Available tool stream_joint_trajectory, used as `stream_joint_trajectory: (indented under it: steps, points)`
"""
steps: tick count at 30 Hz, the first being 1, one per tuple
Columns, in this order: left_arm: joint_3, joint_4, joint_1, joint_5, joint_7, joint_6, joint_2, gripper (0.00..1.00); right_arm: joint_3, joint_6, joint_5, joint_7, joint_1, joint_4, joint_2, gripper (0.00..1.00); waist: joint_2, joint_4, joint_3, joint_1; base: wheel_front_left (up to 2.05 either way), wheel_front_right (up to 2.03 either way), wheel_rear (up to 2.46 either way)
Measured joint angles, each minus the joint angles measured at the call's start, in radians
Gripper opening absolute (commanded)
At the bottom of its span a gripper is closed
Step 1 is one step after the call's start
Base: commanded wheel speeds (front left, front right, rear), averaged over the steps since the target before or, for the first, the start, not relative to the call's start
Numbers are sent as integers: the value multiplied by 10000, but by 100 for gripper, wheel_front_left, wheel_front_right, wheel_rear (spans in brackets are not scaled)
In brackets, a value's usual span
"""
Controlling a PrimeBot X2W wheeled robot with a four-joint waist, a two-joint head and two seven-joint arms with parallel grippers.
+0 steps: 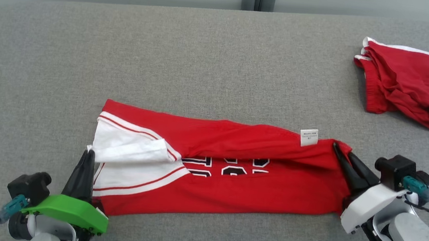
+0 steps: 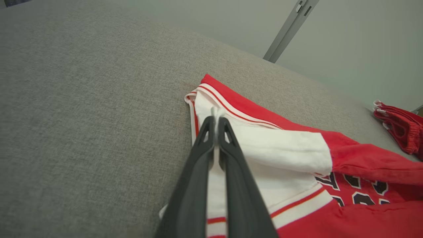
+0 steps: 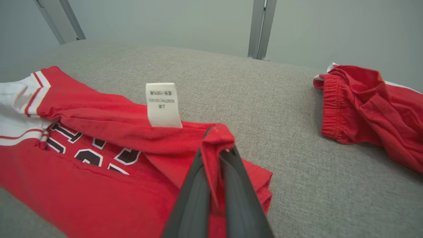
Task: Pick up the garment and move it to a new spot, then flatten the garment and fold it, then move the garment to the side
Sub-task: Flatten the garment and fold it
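A red garment (image 1: pixel 228 185) with white trim and dark numbers lies lengthwise across the grey cushion, its far long edge folded toward me. My left gripper (image 1: pixel 88 154) is shut on the white sleeve end at the garment's left; in the left wrist view the white cloth (image 2: pixel 264 148) is pinched between my left gripper (image 2: pixel 215 119) tips. My right gripper (image 1: pixel 338 149) is shut on the red hem at the right end, beside a white care label (image 1: pixel 309 137). The right wrist view has red fabric (image 3: pixel 82 178) bunched in my right gripper (image 3: pixel 216 145).
Red shorts (image 1: pixel 403 85) with white trim lie crumpled at the far right of the cushion (image 1: pixel 205 56), also in the right wrist view as red shorts (image 3: pixel 373 105). A pale wall with a metal post (image 3: pixel 261 29) stands behind the cushion's rounded far edge.
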State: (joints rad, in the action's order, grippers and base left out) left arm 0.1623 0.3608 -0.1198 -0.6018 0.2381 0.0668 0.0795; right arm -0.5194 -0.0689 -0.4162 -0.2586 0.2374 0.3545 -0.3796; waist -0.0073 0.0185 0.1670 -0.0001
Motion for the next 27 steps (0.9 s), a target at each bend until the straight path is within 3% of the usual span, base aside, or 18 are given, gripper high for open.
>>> stream_joint_trajectory:
  steps: [7, 8, 9, 10, 14, 16, 18, 21, 22, 24, 27]
  points:
    - [10, -805, 835, -94, -222, -176, 52, 0, -15, -2, 245, 2, -770, -29, -109, 2, 0, -3, -423, 0, 0, 0, 0]
    - [40, -865, 900, -94, -303, -176, 63, 0, -21, -4, 272, 2, -842, -25, -107, 9, 0, -17, -429, 0, 0, 0, 0]
    - [88, -915, 967, -94, -395, -176, 65, 0, -42, -8, 337, 2, -883, 8, -104, 31, 0, -31, -430, 0, 0, 0, 0]
    - [161, -980, 1045, -94, -466, -176, 67, 0, -46, -12, 393, 4, -899, 36, -82, 38, 0, -45, -428, 0, 0, 0, 0]
    - [347, -1154, 1338, -127, -713, -178, 58, 0, -46, -40, 483, 10, -942, 81, 17, 42, 0, -105, -412, 0, 0, 0, 0]
    - [345, -1174, 1492, -127, -834, -201, 63, 0, -48, -42, 577, 10, -950, 82, 21, 54, 0, -136, -397, 0, 0, 0, 0]
    - [336, -1225, 1657, -153, -895, -247, 63, 0, -48, -46, 711, 10, -990, 79, 4, 97, 0, -167, -380, 0, 0, 0, 0]
    - [224, -1409, 1858, -234, -936, -353, 69, 0, -69, -102, 1028, 10, -1066, 59, -65, 100, 0, -208, -361, 0, 0, 0, 0]
    - [161, -1471, 1897, -272, -936, -395, 69, 20, -81, -104, 1156, 10, -1082, 17, -104, 100, 0, -221, -357, 0, 0, 0, 0]
    - [21, -1574, 1927, -288, -934, -412, 107, 100, -153, -134, 1390, 10, -1112, -115, -234, 100, 0, -247, -355, 0, 0, 0, 0]
    - [-157, -1871, 2016, -295, -861, -508, 207, 100, -221, -146, 1636, 10, -1282, -224, -299, 100, 0, -312, -385, 0, 0, 0, 0]
